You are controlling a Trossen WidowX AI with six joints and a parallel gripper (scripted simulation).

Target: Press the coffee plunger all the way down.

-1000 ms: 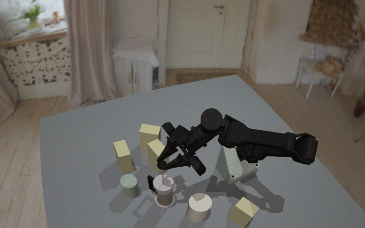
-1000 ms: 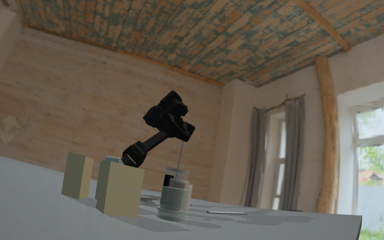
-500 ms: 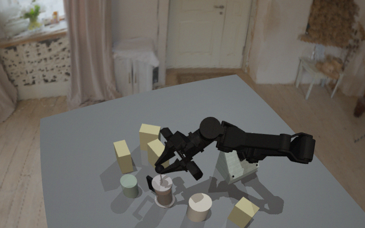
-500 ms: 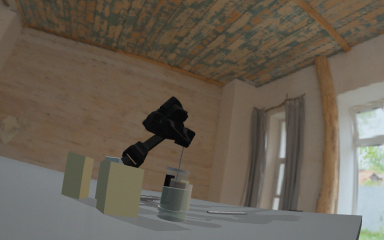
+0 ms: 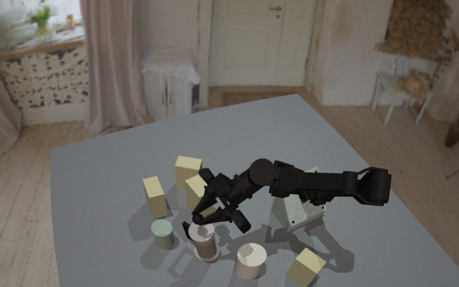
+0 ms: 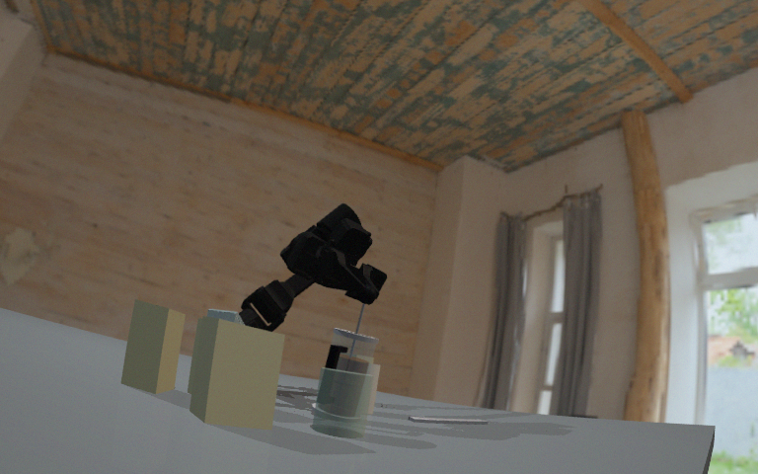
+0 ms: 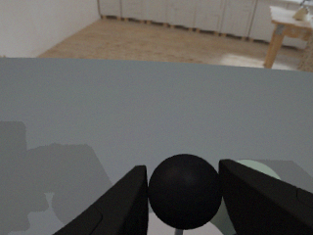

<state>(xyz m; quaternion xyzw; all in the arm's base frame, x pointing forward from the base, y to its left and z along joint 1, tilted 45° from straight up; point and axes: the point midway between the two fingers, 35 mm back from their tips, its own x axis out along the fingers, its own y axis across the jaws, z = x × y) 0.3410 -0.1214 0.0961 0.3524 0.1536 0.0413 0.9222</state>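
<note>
Plunger knob (image 7: pixel 186 191) pinched in gripper (image 5: pixel 203 217) fingers, rod (image 6: pixel 358 318) looks roughly half exposed above tilted press (image 5: pixel 204 243) mid-table (image 5: pixel 93 170); rest of push and release remain.

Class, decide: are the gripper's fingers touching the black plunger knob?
Touching. The wrist view shows the plunger knob pinched between both fingers of the gripper, with no gap on either side.

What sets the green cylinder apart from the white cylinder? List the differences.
The green cylinder is pale green and narrower; the white cylinder is cream-white and wider. In the top view the green one stands left of the press, the white one right of it. Both stand upright on the table, untouched.
</note>
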